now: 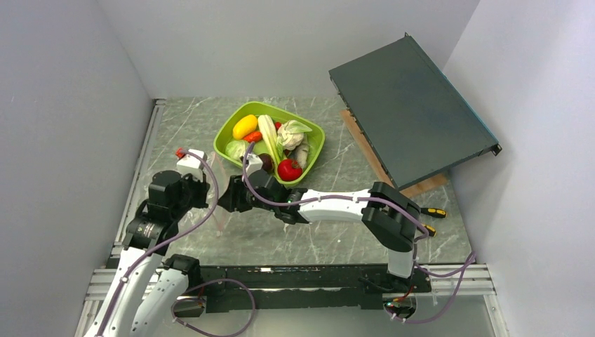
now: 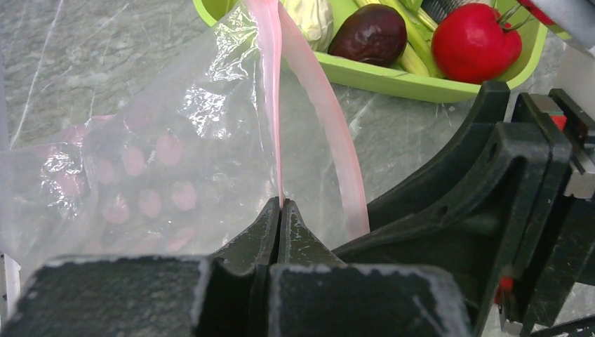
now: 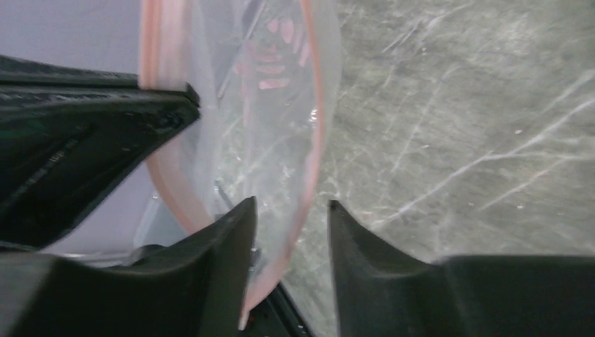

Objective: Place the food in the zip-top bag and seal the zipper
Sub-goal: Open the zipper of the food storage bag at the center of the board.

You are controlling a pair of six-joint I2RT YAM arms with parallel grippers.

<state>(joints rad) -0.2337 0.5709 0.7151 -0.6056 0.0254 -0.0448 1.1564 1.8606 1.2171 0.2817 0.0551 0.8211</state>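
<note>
My left gripper point(image 2: 282, 208) has its jaws clamped on the pink rim of the zip-top bag point(image 2: 165, 140); the other lip runs between the parted jaws of my right gripper point(image 3: 291, 208).

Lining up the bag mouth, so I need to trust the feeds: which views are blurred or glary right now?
Left wrist: zip-top bag sharp, white glare on its crinkles; left tool soft nearest the lens. Right wrist: whole frame blurred, pink rim and right tool smeared. Top external: evenly lit, sharp, but the clear bag hardly shows.
</note>
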